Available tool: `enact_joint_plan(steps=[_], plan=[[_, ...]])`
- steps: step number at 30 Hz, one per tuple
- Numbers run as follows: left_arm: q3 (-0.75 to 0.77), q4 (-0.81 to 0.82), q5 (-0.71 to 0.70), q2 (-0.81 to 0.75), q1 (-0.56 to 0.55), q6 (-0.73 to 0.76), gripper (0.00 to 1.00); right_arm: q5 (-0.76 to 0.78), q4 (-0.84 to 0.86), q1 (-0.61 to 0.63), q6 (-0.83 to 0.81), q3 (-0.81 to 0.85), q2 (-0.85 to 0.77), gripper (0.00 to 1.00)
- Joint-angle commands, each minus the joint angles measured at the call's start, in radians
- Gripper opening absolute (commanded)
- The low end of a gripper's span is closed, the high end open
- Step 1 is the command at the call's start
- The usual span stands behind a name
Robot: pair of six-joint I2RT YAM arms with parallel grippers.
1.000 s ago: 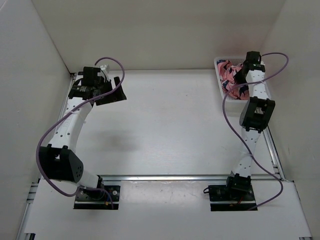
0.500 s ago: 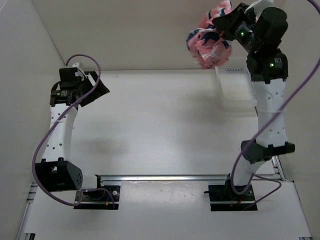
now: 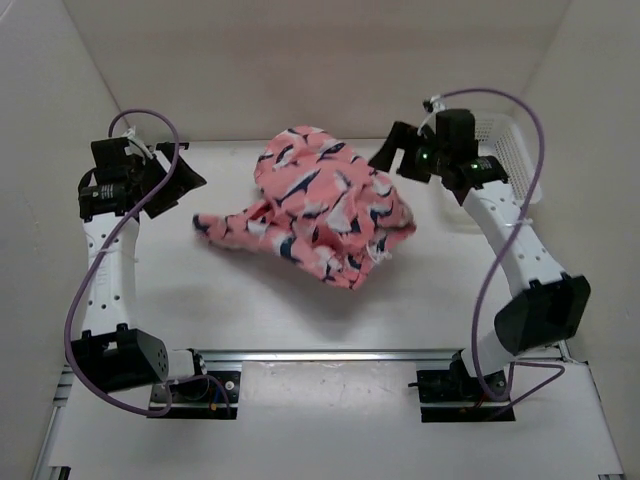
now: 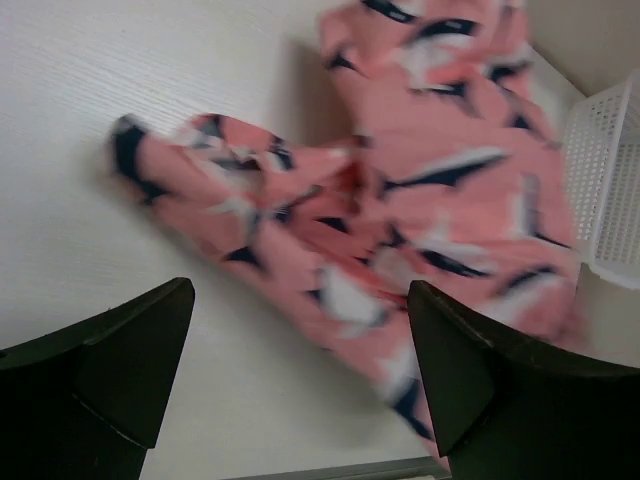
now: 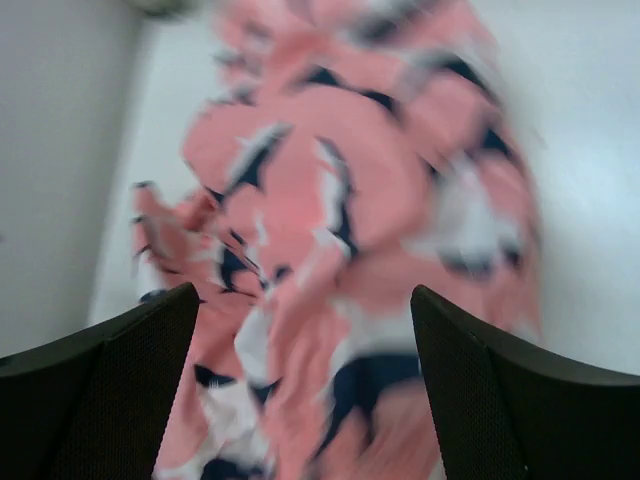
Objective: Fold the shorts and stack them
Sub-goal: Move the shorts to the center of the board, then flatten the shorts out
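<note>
The salmon-pink shark-print shorts (image 3: 320, 205) are a crumpled bundle over the middle of the table, one leg trailing left. They look blurred in both wrist views, shorts (image 4: 400, 200) and shorts (image 5: 330, 220). My right gripper (image 3: 388, 155) is just right of the bundle, jaws open, nothing between them (image 5: 304, 292). My left gripper (image 3: 178, 182) is at the far left, apart from the trailing leg, open and empty (image 4: 300, 290). A shadow lies on the table in front of the bundle; whether it rests on the table I cannot tell.
A white mesh basket (image 3: 512, 150) stands at the back right behind my right arm, and its corner shows as basket (image 4: 605, 180). White walls close in the table on the left, back and right. A metal rail (image 3: 330, 355) runs along the near edge.
My right arm lifted the shorts out of the basket, swung them left over the table and opened its jaws, letting them go. My left gripper shifted slightly left, still open.
</note>
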Motion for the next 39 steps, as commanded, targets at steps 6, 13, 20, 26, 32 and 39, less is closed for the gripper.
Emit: enact_joint_plan(steps=[6, 13, 20, 26, 32, 39], plan=[[-0.158, -0.024, -0.047, -0.067, -0.043, 0.067, 0.86, 0.166, -0.105, -0.039, 0.092, -0.366, -0.186, 0.30], [-0.416, -0.024, -0.166, -0.044, -0.043, -0.103, 0.96, 0.086, -0.071, 0.169, 0.313, -0.739, -0.403, 0.76], [-0.511, 0.067, -0.167, 0.125, -0.043, -0.165, 0.93, -0.078, 0.182, 0.285, 0.574, -0.954, -0.285, 0.77], [-0.511, 0.104, -0.147, 0.197, -0.043, -0.165, 0.53, -0.120, 0.354, 0.340, 0.658, -0.943, -0.104, 0.73], [-0.482, 0.104, -0.156, 0.206, -0.043, -0.165, 0.57, -0.055, 0.377, 0.392, 0.686, -0.868, 0.062, 0.56], [-0.453, 0.095, -0.120, 0.177, -0.043, -0.104, 0.67, 0.158, 0.201, 0.354, 0.669, -0.866, 0.009, 0.00]])
